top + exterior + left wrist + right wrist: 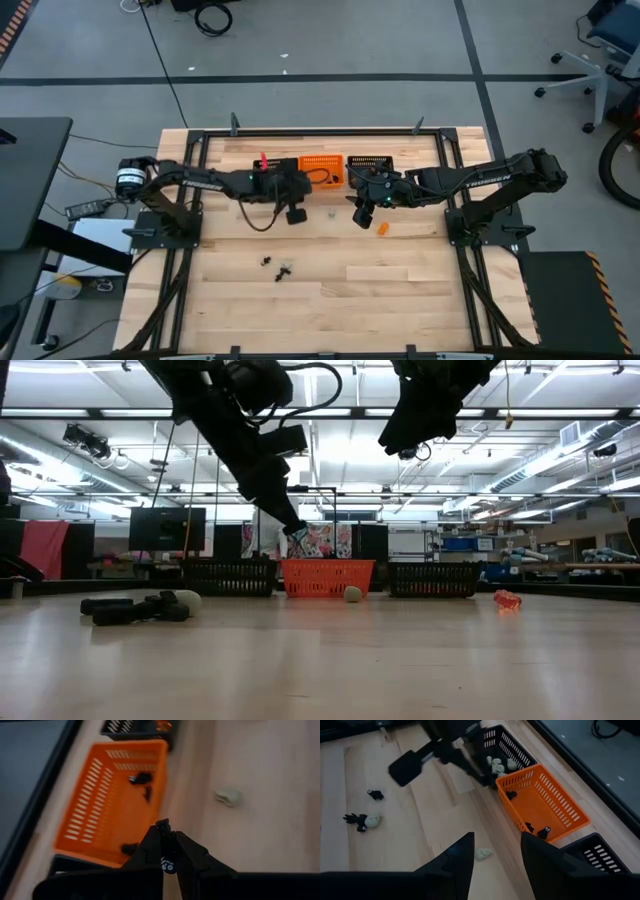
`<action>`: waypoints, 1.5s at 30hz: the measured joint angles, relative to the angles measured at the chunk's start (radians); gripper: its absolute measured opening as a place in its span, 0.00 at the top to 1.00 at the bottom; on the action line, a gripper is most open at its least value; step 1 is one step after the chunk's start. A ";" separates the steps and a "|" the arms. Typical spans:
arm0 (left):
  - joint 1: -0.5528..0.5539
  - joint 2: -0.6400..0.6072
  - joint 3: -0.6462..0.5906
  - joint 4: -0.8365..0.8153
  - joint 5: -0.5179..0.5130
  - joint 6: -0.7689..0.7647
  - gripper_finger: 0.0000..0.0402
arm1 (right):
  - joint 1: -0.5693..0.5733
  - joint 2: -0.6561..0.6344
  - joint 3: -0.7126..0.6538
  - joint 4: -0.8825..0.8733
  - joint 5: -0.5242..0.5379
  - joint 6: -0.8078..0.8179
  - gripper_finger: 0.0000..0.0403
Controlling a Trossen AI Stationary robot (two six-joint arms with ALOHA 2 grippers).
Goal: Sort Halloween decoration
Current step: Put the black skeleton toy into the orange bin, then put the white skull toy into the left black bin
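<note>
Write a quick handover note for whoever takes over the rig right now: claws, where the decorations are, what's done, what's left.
Left claw: shut on a small black trinket, beside the orange basket.
Right claw: open, empty, above a pale trinket.
Done: black pieces in the orange basket; pale pieces in a black basket.
Left: pale trinket, an orange trinket, a black-and-pale cluster on the table.

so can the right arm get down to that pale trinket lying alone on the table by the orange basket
Probably yes. The right tool hangs open above the pale trinket, which lies alone on bare wood, apart from the orange basket. The left tool, shut on a small black piece, is off to the side.
</note>
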 joint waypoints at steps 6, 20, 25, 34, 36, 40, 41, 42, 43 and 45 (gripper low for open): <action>0.051 0.005 0.001 0.052 0.000 0.084 0.95 | -0.001 0.000 0.000 -0.001 0.006 -0.005 0.59; 0.108 0.117 0.002 0.215 0.004 0.084 0.95 | -0.021 0.000 0.000 -0.012 0.008 -0.006 0.59; 0.134 0.151 0.004 0.245 0.004 0.078 0.91 | -0.021 0.000 0.000 -0.017 0.008 0.002 0.59; 0.170 0.171 0.004 0.254 0.004 0.000 0.66 | -0.021 0.000 0.000 -0.019 0.004 0.003 0.59; 0.169 0.169 0.005 0.254 0.004 -0.031 0.61 | -0.021 0.000 0.000 -0.019 0.004 0.003 0.59; 0.149 0.124 0.003 0.238 0.004 -0.081 0.57 | -0.021 0.000 0.000 -0.022 0.003 0.003 0.59; 0.140 0.109 0.003 0.237 0.004 -0.087 0.56 | -0.021 0.000 0.000 -0.025 0.003 0.003 0.59; 0.131 0.095 0.004 0.241 0.004 -0.087 0.56 | -0.021 0.000 0.000 -0.028 0.003 0.003 0.59; 0.120 0.080 0.004 0.238 0.004 -0.081 0.56 | -0.021 0.000 0.000 -0.029 0.003 0.003 0.59; 0.095 0.058 0.005 0.248 0.005 -0.072 0.56 | -0.021 0.000 0.000 -0.030 0.003 0.001 0.59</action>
